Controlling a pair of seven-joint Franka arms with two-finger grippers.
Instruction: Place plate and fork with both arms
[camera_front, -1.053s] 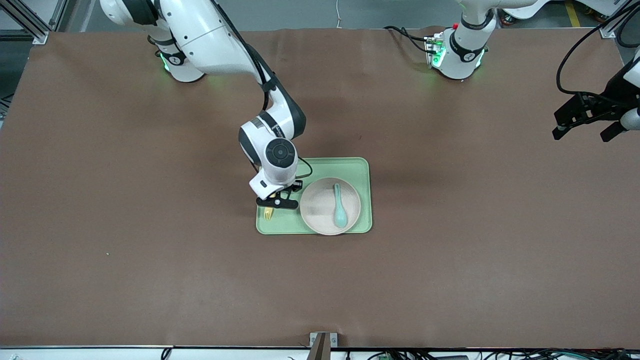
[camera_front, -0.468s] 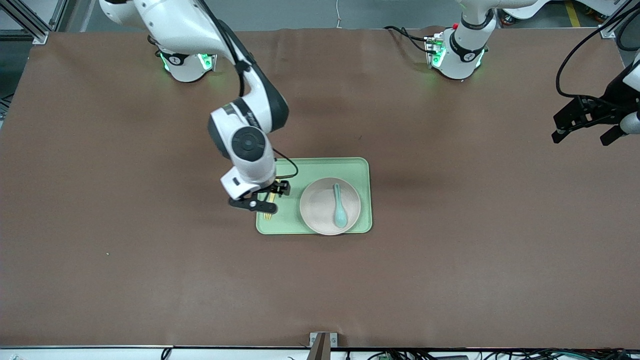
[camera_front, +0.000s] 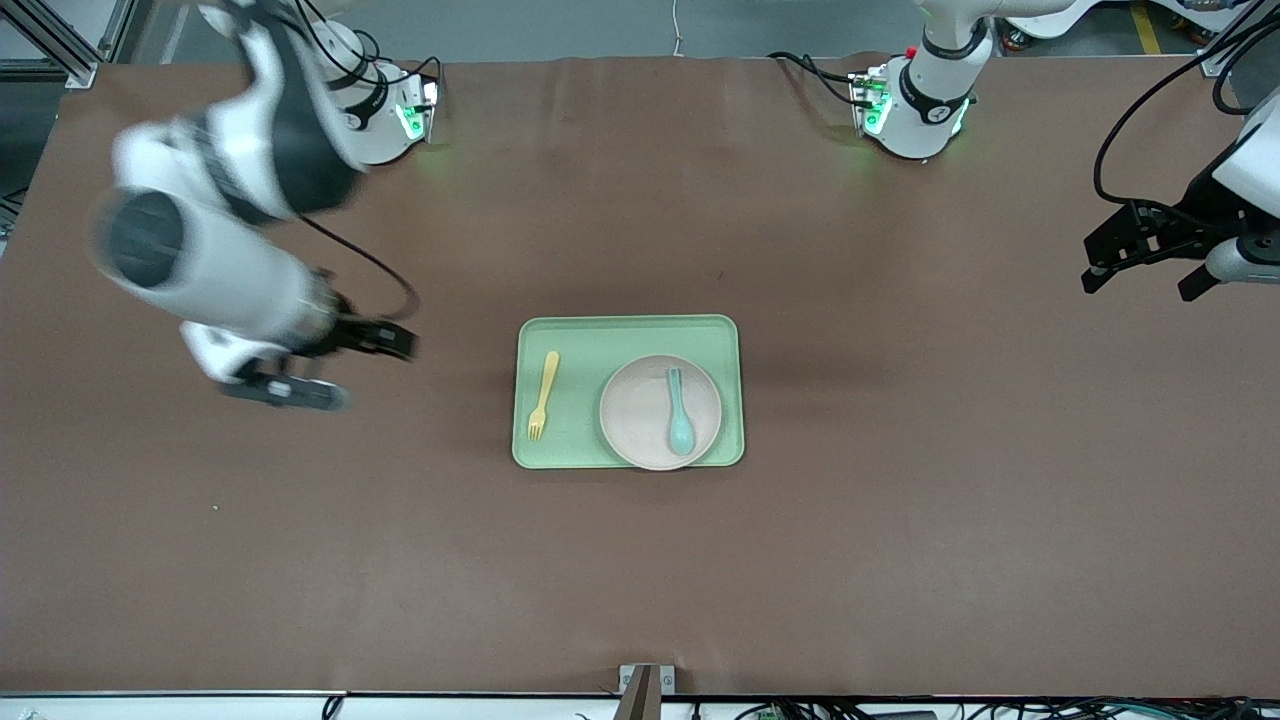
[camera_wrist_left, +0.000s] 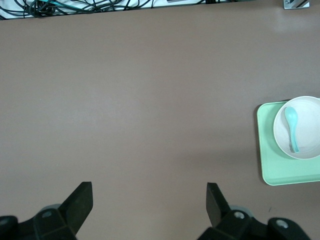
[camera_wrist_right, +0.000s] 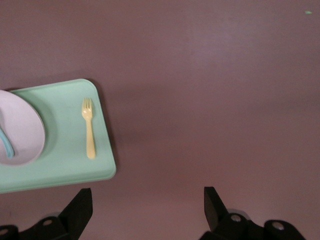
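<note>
The beige-pink plate (camera_front: 648, 412) sits on the green tray (camera_front: 628, 335) at the table's middle, with a teal spoon (camera_front: 679, 415) lying in it. The pale-yellow fork (camera_front: 543, 394) lies flat on the tray beside the plate, toward the right arm's end. My right gripper (camera_front: 330, 370) is open and empty over bare table, well clear of the tray toward the right arm's end. My left gripper (camera_front: 1140, 265) is open and empty over the table's left-arm end. The right wrist view shows the fork (camera_wrist_right: 89, 134), the tray (camera_wrist_right: 75, 172) and the plate (camera_wrist_right: 22, 135); the left wrist view shows the plate (camera_wrist_left: 309, 142) and the tray (camera_wrist_left: 287, 176).
The table is covered in brown cloth (camera_front: 900, 500). The arm bases (camera_front: 915, 105) stand along the edge farthest from the front camera. A small bracket (camera_front: 645, 685) sits at the edge nearest to it.
My right gripper has let go of the fork on the tray and swung away toward the right arm's end. My left gripper has shifted slightly.
</note>
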